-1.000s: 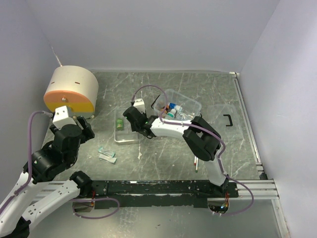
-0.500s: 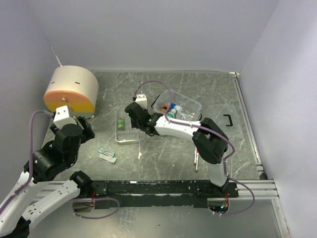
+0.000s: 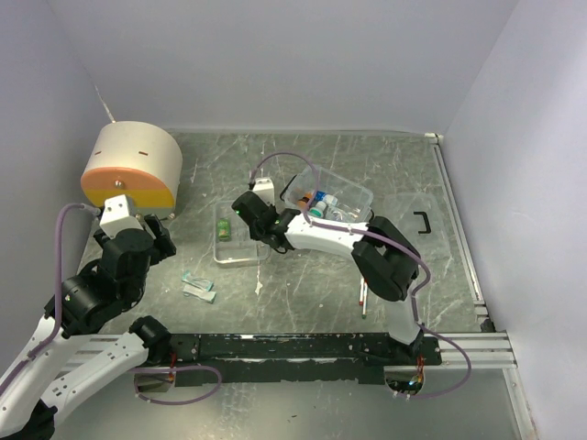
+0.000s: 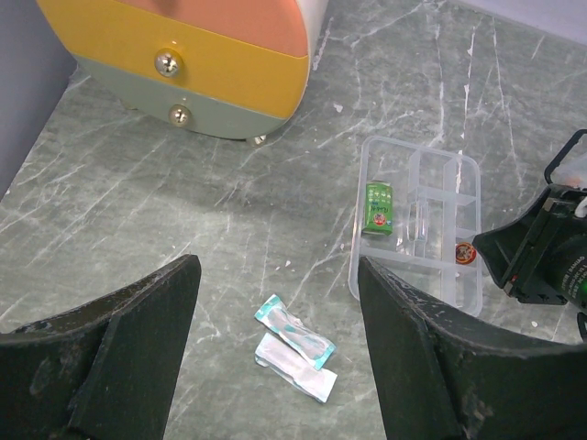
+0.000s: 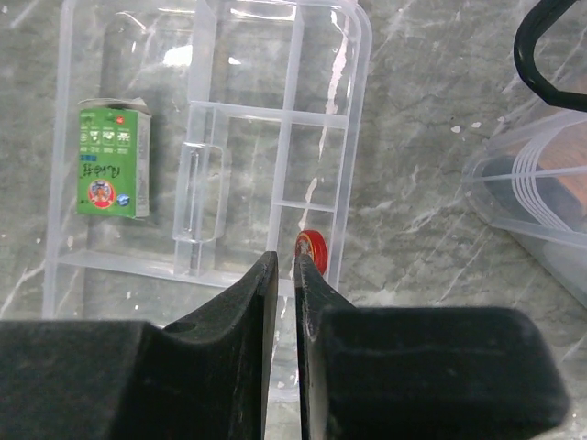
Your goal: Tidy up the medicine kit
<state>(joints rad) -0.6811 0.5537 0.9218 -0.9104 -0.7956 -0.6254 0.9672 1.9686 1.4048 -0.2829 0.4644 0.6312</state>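
A clear compartment organizer [image 3: 237, 249] lies left of centre on the table, also in the left wrist view [image 4: 358, 266] and the right wrist view [image 5: 64, 183]. A green medicine box [image 3: 222, 228] [image 4: 378, 207] [image 5: 110, 170] lies in its left compartment. A small red round tin [image 4: 465, 252] [image 5: 316, 249] sits in a small compartment on the other side. My right gripper [image 3: 246, 209] [image 5: 285, 261] hangs over the organizer, its jaws closed to a thin slit with nothing between them, the tin just past the tips. My left gripper [image 3: 138, 243] [image 4: 275, 275] is open and empty above two wrapped packets [image 3: 197, 286] [image 4: 293, 335].
A clear bin [image 3: 353, 194] [image 5: 541, 183] with small bottles stands right of the organizer. A round drawer cabinet [image 3: 133, 170] [image 4: 183, 55] stands at the back left. A black handle [image 3: 422, 223] and a thin stick [image 3: 364, 298] lie to the right.
My right gripper has shifted slightly away from the arm bases over the organizer. The left arm has not moved.
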